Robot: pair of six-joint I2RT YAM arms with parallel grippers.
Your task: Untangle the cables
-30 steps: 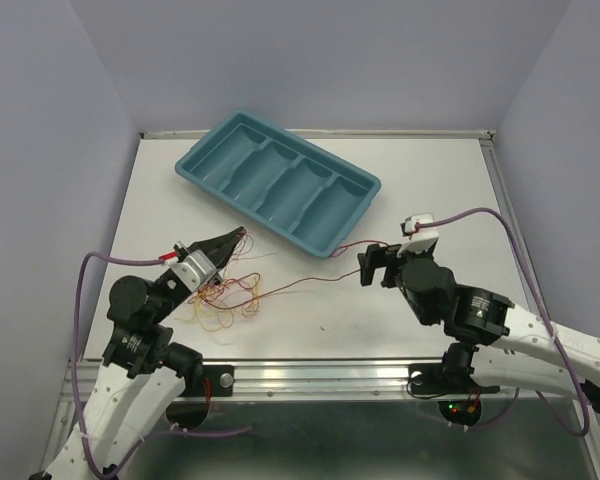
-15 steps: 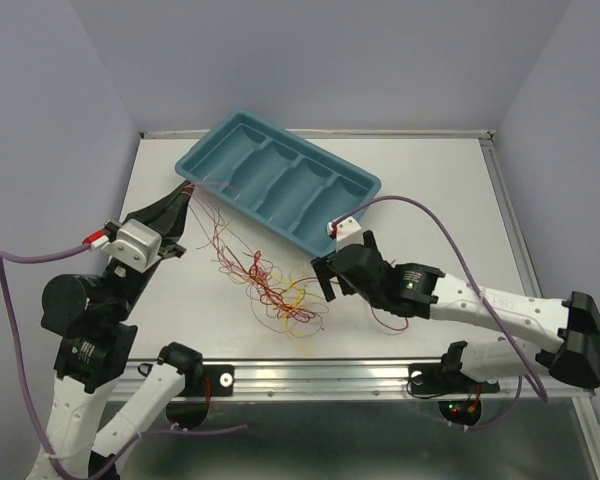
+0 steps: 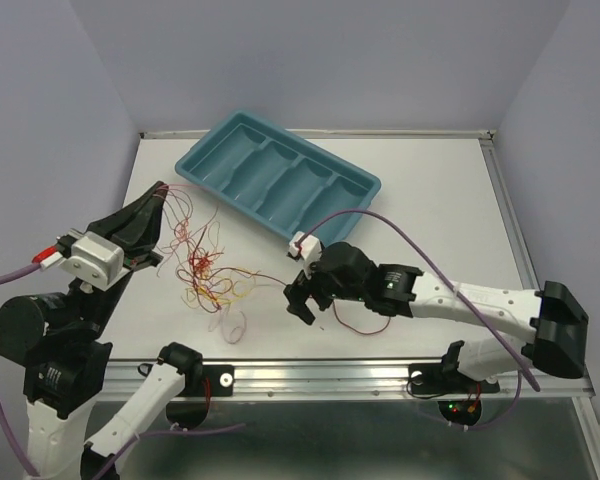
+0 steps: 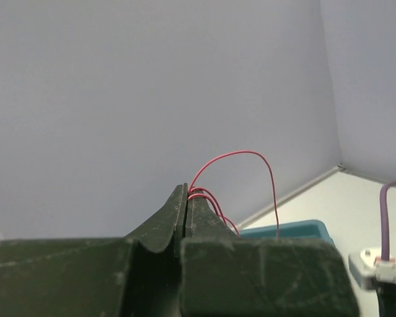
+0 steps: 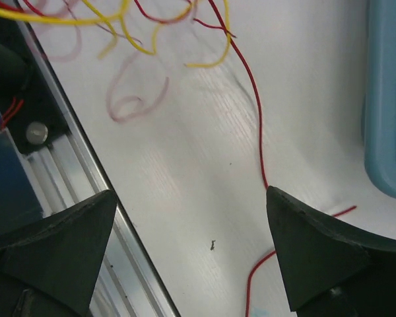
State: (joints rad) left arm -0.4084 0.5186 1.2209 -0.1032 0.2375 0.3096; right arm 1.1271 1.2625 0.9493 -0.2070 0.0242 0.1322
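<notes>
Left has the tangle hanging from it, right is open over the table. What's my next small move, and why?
Probably lower the right gripper and close it on the red strand that runs between its open jaws. The left gripper is shut on the bundle, which trails below it, so gripping that loose strand should let you draw it out.

From overhead I see my left tool (image 3: 161,189) raised at the left side of the table (image 3: 440,190), its fingers pinched together on red strands of the cables (image 3: 202,268). The strands trail down from the tip into a red, yellow and orange tangle on the white surface. My right tool (image 3: 300,297) hangs low just right of that tangle, jaws spread wide, with a red strand looping beside it, and the teal tray (image 3: 280,180) lies slantwise towards the back.
</notes>
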